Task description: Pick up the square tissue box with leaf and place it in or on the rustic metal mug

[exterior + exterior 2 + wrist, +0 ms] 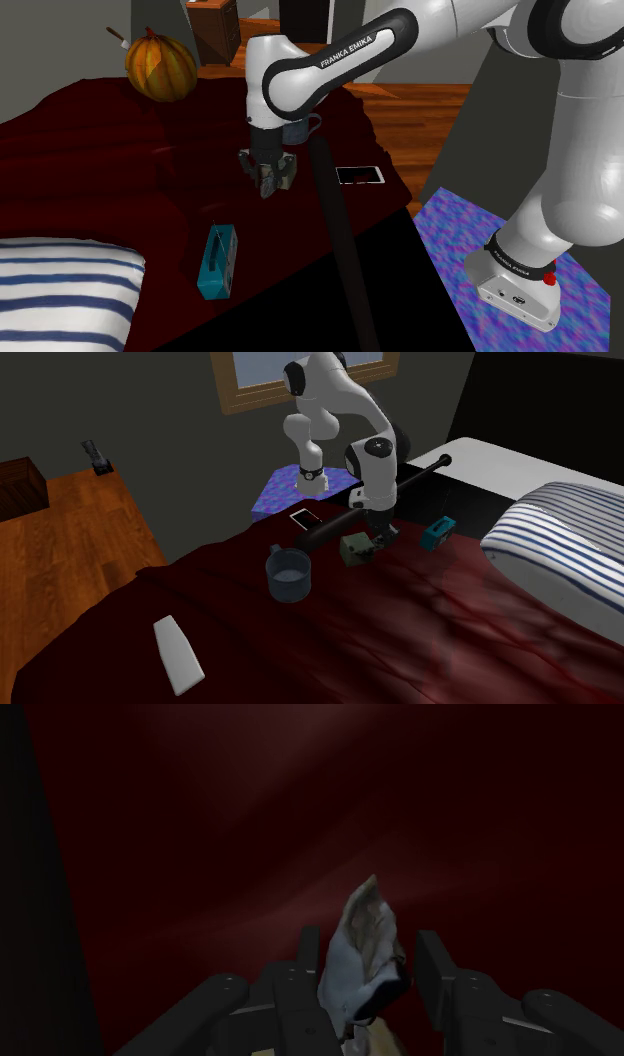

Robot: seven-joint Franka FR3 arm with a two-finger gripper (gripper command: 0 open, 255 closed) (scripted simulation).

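My black gripper [268, 183] hangs over the dark red blanket [120, 170] on the bed. It is shut on the square tissue box [355, 548], a greenish-tan box with a pale tissue [360, 949] sticking up between the fingers [310, 954]. Seen from the second exterior camera, the box is tilted at the gripper [378, 538], just above the blanket. The grey metal mug [289, 574] stands upright on the blanket a short way from the box; from the shoulder camera the mug [306, 125] peeks out behind the arm.
A teal box [217, 262] lies near the striped pillow [60, 290]. A black bar [340, 240] runs along the bed's edge beside a phone [359, 176]. A pumpkin [160, 65] sits at the far end. A white remote [178, 652] lies on the blanket.
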